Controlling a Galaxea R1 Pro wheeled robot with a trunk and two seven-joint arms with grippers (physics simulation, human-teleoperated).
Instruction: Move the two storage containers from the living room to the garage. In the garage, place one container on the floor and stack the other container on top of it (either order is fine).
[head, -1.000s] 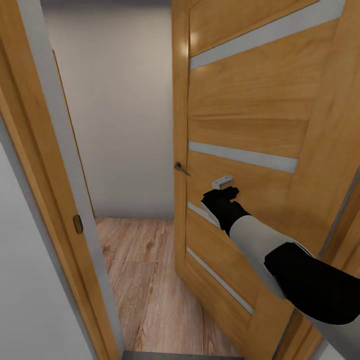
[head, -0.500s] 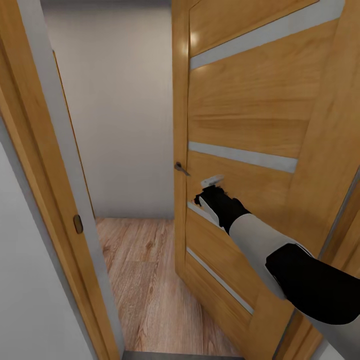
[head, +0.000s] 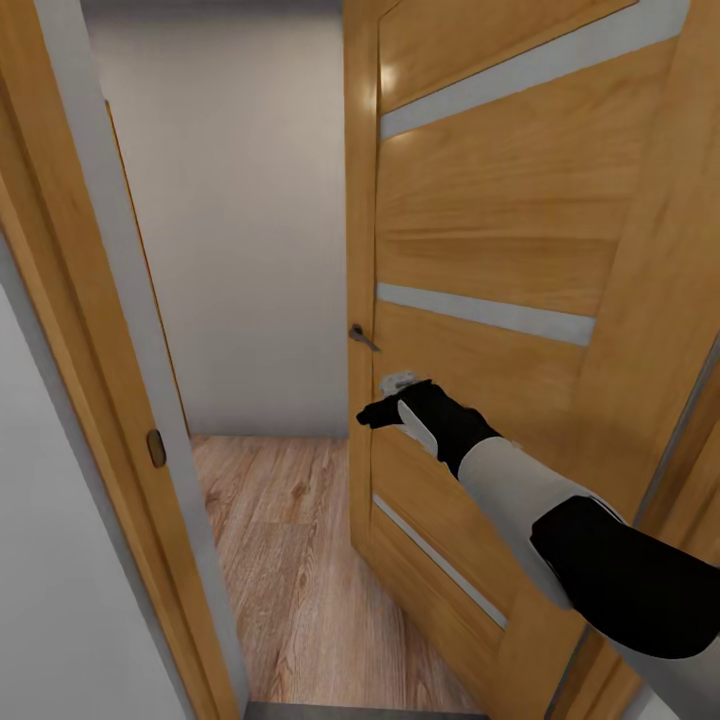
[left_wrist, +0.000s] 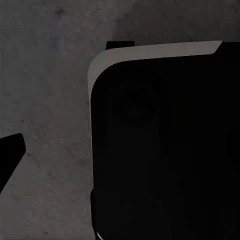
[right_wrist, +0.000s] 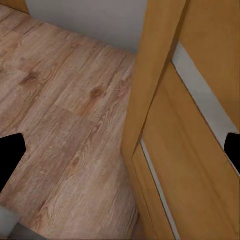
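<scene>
Neither of the two storage containers is in sight. I face a half-open wooden door (head: 500, 240) with grey stripes. My right gripper (head: 388, 398) reaches to the door's free edge, just below the lever handle (head: 362, 337). In the right wrist view my right gripper (right_wrist: 120, 150) is open, its fingertips (right_wrist: 10, 157) far apart on either side of the door edge (right_wrist: 150, 85), holding nothing. In the left wrist view my left gripper (left_wrist: 120, 155) hangs over dark grey concrete floor (left_wrist: 50, 100); one fingertip (left_wrist: 10, 157) sits wide out, and a black robot part (left_wrist: 165, 150) covers the other side.
The wooden door frame (head: 60, 300) with a latch plate (head: 156, 448) stands close on my left. Through the gap lie light wood plank floor (head: 290, 560) and a plain pale wall (head: 240, 230). A dark threshold strip (head: 350, 712) runs at my feet.
My right gripper has slid left across the door face, from mid-panel to the door's free edge under the handle. The door and the view have not shifted.
</scene>
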